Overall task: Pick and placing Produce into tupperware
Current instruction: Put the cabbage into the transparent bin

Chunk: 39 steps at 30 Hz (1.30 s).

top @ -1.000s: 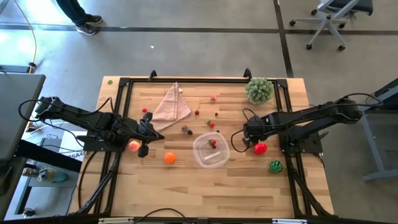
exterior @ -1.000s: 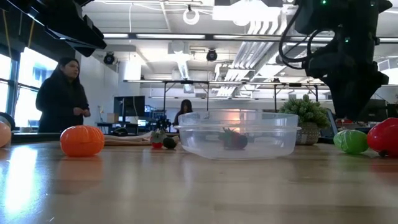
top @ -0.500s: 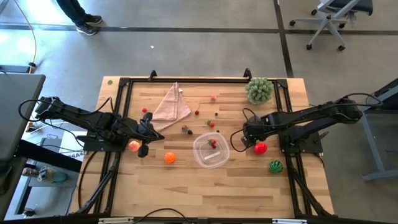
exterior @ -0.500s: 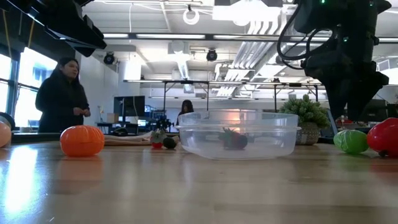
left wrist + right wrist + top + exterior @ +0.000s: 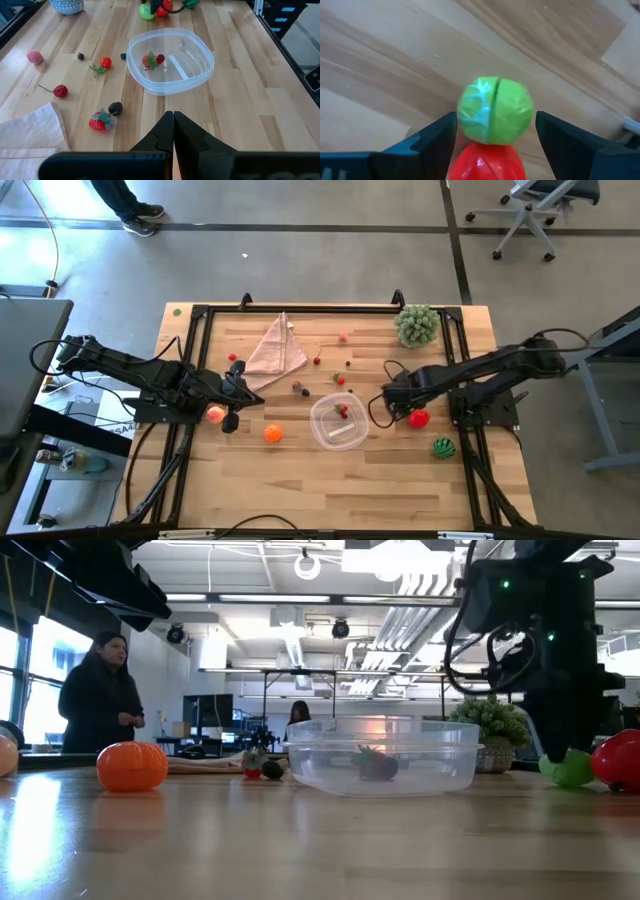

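Note:
My right gripper [image 5: 496,122] is open and low over the table to the right of the clear tupperware [image 5: 338,422]. Its fingers stand on either side of the green apple [image 5: 495,111], with the red apple [image 5: 487,161] right beside it. In the low view the gripper [image 5: 562,745] partly covers the green apple [image 5: 574,769]. A red berry [image 5: 342,411] lies in the tub. The orange [image 5: 273,434], peach [image 5: 215,415] and striped melon [image 5: 443,447] rest on the table. My left gripper [image 5: 173,120] is shut and waits beside the peach. My right gripper comes at the green apple [image 5: 470,112] from above, one finger [image 5: 440,132] on each side of it. The apple rests on the table against the red apple. Whether a finger touches it, I cannot tell.
A bushy plant [image 5: 417,325] stands at the far right corner and a folded pink cloth [image 5: 276,348] lies at the far left. Small berries [image 5: 300,388] are scattered beyond the tub. Black frame rails [image 5: 470,360] edge the table. A person [image 5: 100,690] stands in the room behind.
My right gripper has come down onto the green apple and shifted slightly toward the table's left, so that its fingers now straddle the apple. The fruits and the tub have stayed in place.

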{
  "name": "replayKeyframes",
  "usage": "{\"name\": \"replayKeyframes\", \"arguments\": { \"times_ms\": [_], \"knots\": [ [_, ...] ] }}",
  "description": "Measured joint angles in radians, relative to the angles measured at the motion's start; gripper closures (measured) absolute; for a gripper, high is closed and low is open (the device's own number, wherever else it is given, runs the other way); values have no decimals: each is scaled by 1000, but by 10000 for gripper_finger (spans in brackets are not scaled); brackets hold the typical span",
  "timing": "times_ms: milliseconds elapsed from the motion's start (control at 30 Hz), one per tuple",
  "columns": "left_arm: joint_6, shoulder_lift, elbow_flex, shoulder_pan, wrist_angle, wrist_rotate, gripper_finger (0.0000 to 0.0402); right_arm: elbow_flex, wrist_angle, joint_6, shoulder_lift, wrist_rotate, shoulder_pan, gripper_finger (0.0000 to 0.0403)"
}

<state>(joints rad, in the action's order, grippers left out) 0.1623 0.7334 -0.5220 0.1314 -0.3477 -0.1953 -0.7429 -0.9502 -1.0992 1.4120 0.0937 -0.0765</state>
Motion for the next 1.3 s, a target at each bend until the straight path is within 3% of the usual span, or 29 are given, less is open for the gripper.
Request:
{"name": "replayKeyframes", "arguments": {
  "times_ms": [433,1300],
  "knots": [
    [0,0,0,0,0,0,401,0,77,52,115,-25,29,139],
    [0,0,0,0,0,0,401,0,110,80,114,-14,37,165]
  ]
}}
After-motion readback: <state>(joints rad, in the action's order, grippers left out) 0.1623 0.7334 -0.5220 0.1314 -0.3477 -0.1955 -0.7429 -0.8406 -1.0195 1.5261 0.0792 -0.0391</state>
